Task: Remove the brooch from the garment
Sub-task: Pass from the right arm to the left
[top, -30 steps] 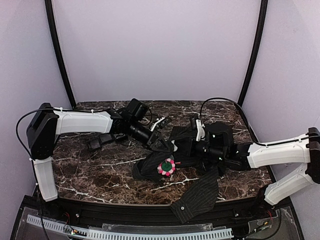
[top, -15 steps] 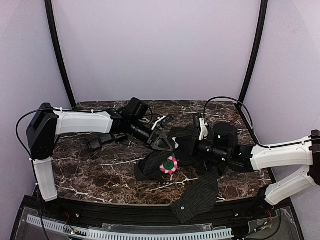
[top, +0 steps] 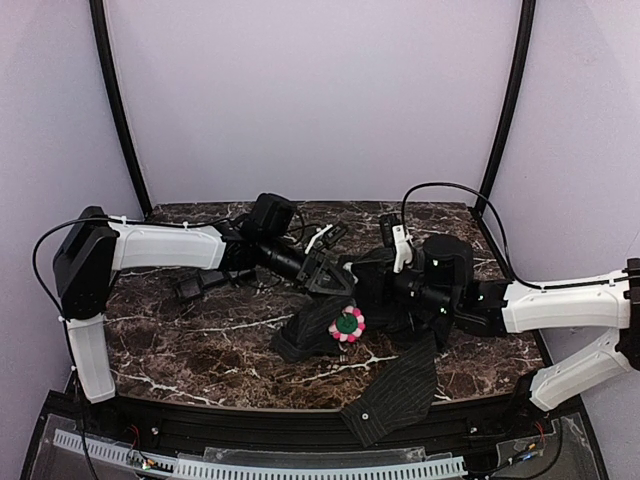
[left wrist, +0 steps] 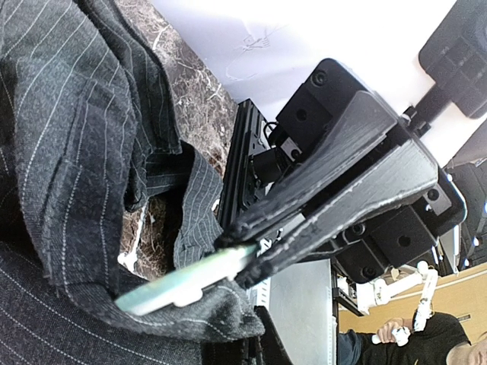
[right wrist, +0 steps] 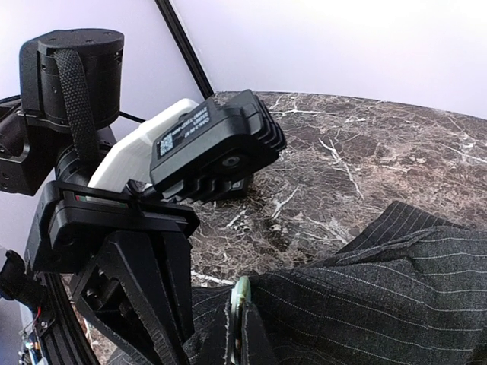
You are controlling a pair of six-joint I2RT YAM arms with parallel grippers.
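Observation:
The garment [top: 310,338] is a dark pinstriped shirt bunched at mid-table, one part [top: 400,390] hanging over the front edge. The brooch [top: 349,324], pink petals round a green centre, sits on its near fold. My left gripper [top: 336,282] is just behind the brooch. In the left wrist view this gripper [left wrist: 232,262] is shut on a pale green flat strip [left wrist: 183,285] lying along the garment's hem [left wrist: 221,312]. My right gripper [top: 378,288] is at the raised fabric. In the right wrist view its jaw tips show at the bottom centre, shut on the pale green strip [right wrist: 240,293].
Small black square trays [top: 190,288] lie on the marble table [top: 180,345] beside the left arm. A black rail [top: 250,420] runs along the front edge. Curved black poles [top: 115,110] stand at the back corners. The left arm's wrist [right wrist: 213,144] fills the left of the right wrist view.
The left gripper has slid right toward the right gripper. The brooch and its fold have shifted right and slightly back. Both grippers stay shut.

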